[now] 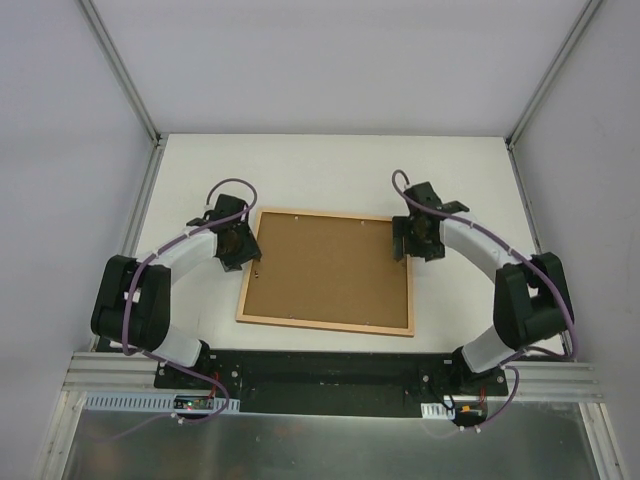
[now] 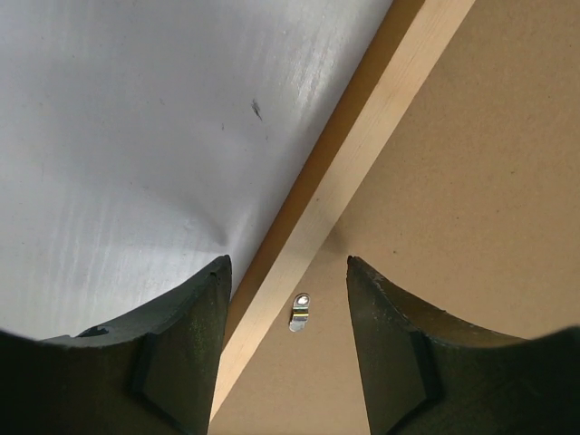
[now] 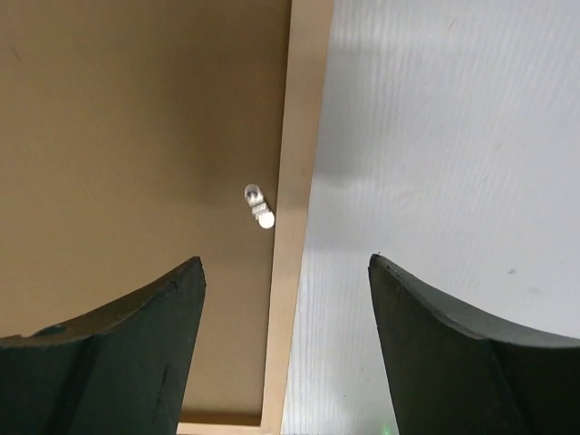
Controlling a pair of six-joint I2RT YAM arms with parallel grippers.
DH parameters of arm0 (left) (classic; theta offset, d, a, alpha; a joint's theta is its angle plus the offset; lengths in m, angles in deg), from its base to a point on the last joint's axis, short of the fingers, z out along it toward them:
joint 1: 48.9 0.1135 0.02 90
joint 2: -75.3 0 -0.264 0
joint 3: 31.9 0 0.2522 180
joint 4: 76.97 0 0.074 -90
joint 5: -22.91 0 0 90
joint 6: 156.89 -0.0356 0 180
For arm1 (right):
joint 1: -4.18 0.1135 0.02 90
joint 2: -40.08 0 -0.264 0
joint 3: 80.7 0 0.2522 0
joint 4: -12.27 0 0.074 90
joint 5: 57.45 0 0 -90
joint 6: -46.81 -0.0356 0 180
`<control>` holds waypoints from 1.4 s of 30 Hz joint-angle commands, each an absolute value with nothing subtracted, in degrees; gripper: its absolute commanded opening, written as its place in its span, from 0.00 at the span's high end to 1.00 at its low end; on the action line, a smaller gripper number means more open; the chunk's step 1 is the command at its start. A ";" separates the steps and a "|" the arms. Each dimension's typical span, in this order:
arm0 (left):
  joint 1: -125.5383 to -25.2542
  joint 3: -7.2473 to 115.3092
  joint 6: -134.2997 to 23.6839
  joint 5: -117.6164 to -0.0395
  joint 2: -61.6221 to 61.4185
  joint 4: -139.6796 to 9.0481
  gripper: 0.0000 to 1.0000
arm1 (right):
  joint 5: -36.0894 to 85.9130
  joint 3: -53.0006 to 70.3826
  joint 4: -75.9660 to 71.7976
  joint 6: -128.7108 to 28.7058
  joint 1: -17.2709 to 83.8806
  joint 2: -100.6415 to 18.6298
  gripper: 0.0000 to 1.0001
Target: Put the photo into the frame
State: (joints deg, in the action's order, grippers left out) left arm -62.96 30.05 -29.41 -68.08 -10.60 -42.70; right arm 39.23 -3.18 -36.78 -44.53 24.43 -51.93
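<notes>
Near edge: the arm bases [image 1: 330,375] are sitting on a black rail nearest the top camera, with the frame just beyond them.
Frame: the frame [image 1: 330,270] is lying face down in the middle of the white tabletop [image 1: 330,165], its brown fibreboard back showing inside the thin wooden border.
Photo: it is not showing in any view; whether it is lying under the back cannot be told.
Left clip: a small metal clip [image 2: 299,311] is sitting on the back just inside the left border, between the fingers.
Right clip: a matching clip [image 3: 259,207] is sitting just inside the right border.
Left tool: the left tool [image 2: 288,299] is hovering spread over the frame's left edge, pinching nothing.
Right tool: the right tool [image 3: 285,290] is hovering spread over the right edge, likewise holding nothing.
Progress: judging from the seated back, the task is either at its very start or nearly finished; the clips probably need turning next.
Writing: no brand, label or lettering is showing legibly anywhere.
</notes>
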 commanded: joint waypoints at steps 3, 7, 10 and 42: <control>-63.49 27.22 -26.02 -68.14 -6.79 -47.74 0.48 | 40.20 -15.16 -32.34 -48.81 27.12 -45.89 0.25; -63.57 26.16 -25.05 -68.85 -6.87 -48.71 0.49 | 41.95 -16.32 -31.37 -49.60 27.20 -45.88 0.28; -63.49 26.07 -25.05 -68.93 -7.22 -48.80 0.50 | 42.04 -16.06 -30.41 -49.52 27.12 -46.14 0.30; -63.75 25.98 -25.40 -67.18 -7.67 -49.33 0.51 | 38.00 -12.80 -25.13 -51.98 21.93 -55.02 0.97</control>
State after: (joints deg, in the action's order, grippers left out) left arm -63.20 26.13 -25.74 -67.52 -8.70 -48.80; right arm 36.50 -12.62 -26.22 -50.00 22.88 -52.30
